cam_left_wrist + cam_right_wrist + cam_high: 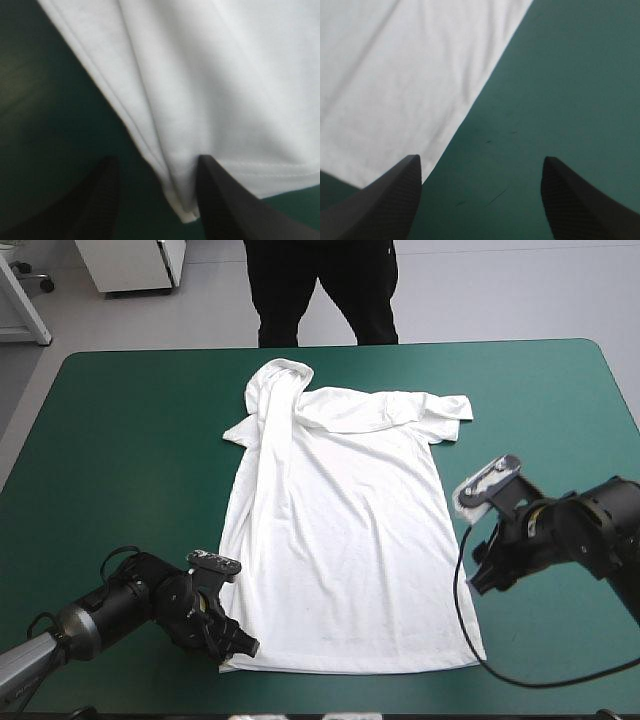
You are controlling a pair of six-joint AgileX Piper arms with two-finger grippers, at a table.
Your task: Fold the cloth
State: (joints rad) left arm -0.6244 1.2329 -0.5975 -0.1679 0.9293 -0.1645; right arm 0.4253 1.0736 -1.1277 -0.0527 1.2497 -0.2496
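Down at the near hem is where the work is: the white short-sleeved T-shirt (340,540) lies spread flat on the teal-green table cover (120,460), collar end far, one sleeve flopped over the body. The left gripper (156,167) has its broad black fingers (220,205) apart, with the hem corner between them. The right gripper (481,162) is spread wide over bare cover just beside the side edge. I'd slide the right one in onto cloth, pinch both layers, then lift both evenly.
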